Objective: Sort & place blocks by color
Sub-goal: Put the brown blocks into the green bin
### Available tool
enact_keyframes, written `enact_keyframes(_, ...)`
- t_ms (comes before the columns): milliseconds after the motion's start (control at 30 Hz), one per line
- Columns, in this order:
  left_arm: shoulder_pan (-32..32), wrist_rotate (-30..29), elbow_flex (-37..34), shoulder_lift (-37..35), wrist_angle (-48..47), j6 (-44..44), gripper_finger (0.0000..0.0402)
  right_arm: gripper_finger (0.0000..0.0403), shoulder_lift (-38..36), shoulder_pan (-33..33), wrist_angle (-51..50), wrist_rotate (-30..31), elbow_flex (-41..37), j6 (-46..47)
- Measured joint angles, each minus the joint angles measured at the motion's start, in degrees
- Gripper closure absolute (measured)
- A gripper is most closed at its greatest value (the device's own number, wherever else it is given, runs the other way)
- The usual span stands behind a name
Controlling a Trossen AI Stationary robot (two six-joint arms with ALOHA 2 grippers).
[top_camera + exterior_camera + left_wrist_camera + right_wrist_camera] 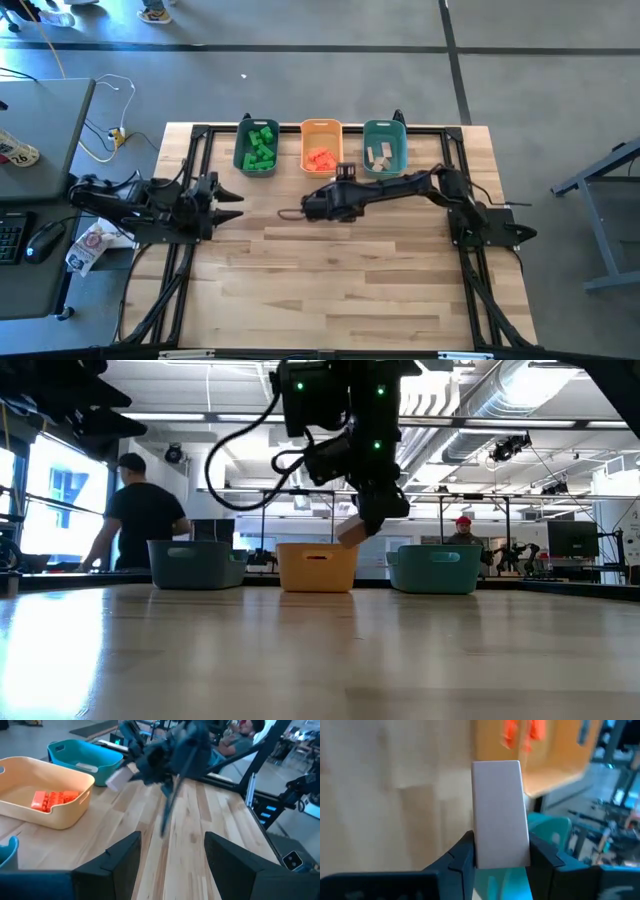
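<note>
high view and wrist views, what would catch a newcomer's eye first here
The right gripper holds a pale tan block between its fingers, raised over the table in front of the bins. Along the table's far edge stand three bins in a row: a teal bin with green blocks, an orange bin with red-orange blocks, and a teal bin with tan blocks.

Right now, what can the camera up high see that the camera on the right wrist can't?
Only the high view shows all three bins: green blocks in the left teal bin, tan blocks in the right teal bin, plus the waiting left tool. Only the right wrist view shows the right tool pinching a pale tan block up close. Both show the orange bin with red-orange blocks.
</note>
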Motion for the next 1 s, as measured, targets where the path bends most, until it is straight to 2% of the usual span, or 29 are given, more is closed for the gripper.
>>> enact_keyframes(267, 0.0, 0.0, -4.6, -6.6, 3.1, 0.3, 0.0195, 0.0294, -5.2, -5.3, -7.6, 5.4, 0.0, 8.6)
enact_keyframes(467, 0.0, 0.0, -7.1, -10.1, 5.2, 1.6, 0.0195, 0.0294, -8.9, -10.4, -10.2, 5.0, 0.0, 14.6)
enact_keyframes(700, 0.0, 0.0, -9.8, -10.1, 9.5, 2.1, 0.0195, 0.0294, -9.5, -19.0, -11.8, -2.4, -0.1, 18.9)
enact_keyframes(1000, 0.0, -0.1, -10.8, -10.1, 10.8, 2.6, 0.0195, 0.0294, -9.4, -29.7, -9.0, -15.1, -2.3, 16.3)
